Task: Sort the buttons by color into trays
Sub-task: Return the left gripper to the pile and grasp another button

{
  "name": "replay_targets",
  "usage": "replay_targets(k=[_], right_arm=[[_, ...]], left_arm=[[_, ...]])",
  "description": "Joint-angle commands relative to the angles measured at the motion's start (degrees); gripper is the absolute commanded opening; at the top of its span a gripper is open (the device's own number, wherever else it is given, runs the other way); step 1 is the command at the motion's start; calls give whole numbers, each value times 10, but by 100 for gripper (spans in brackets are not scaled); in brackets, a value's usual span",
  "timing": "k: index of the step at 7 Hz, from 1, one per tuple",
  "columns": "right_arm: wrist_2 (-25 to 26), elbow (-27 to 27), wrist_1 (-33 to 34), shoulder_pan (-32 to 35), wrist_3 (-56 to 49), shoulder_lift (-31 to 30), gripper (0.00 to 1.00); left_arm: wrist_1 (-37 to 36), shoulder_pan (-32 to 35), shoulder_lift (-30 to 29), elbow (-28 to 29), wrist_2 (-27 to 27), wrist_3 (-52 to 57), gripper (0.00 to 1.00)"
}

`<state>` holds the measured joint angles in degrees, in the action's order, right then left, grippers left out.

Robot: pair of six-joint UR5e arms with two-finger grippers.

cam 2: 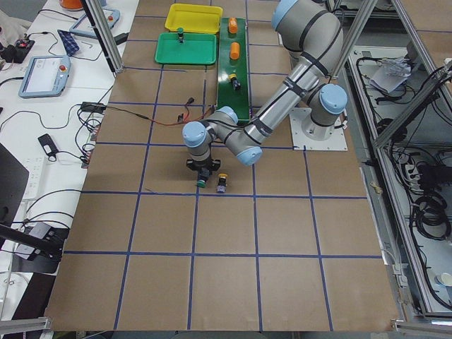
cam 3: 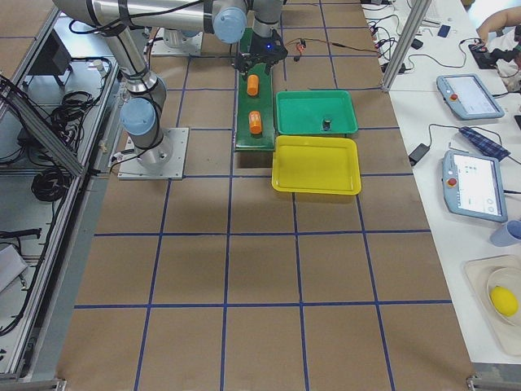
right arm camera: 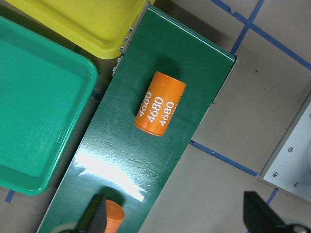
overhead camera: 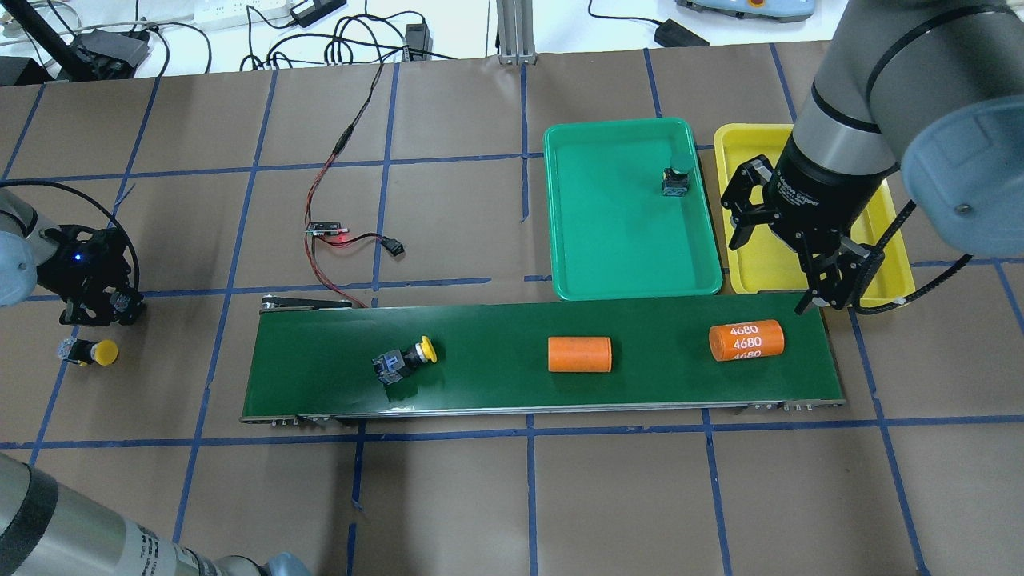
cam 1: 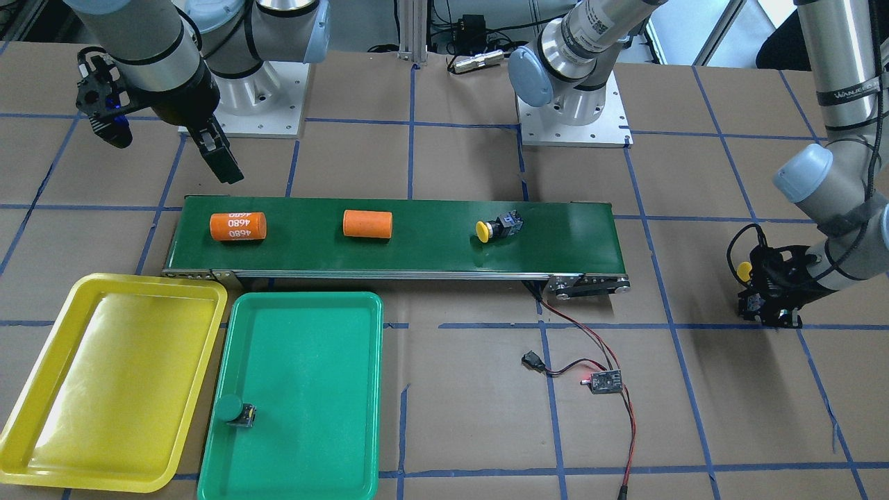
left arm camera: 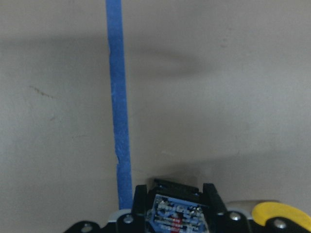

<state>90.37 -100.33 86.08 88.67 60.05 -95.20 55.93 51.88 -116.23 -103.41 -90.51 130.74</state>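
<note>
Beside the yellow tray [overhead camera: 756, 272], the right tool [right arm camera: 175, 201] hangs spread above the belt [overhead camera: 496, 392], likely awaiting the orange cell below it, while the left tool [overhead camera: 96, 304], grip unclear, stands by a yellow button [overhead camera: 90, 352] on the worktop [overhead camera: 640, 480].

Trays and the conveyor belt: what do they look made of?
Yellow tray and green tray: probably molded plastic with a glossy finish, going by the soft highlights and rounded, one-piece rims. Conveyor belt: looks like smooth rubber or PVC, semi-gloss; the right wrist view shows a bright light reflection on it.
</note>
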Motion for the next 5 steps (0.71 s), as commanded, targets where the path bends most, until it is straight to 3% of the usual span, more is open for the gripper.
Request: replay_targets(k=[1, 2, 5], right_arm=[[1, -1, -5, 0, 0, 0, 100], [1, -1, -5, 0, 0, 1, 100], [2, -1, 0, 0, -2, 1, 100]], left_arm=[[18, 33, 27, 0, 1, -9, 4], [71, 62, 59, 1, 0, -24, 4], [131, 181, 171, -68, 6, -161, 4]])
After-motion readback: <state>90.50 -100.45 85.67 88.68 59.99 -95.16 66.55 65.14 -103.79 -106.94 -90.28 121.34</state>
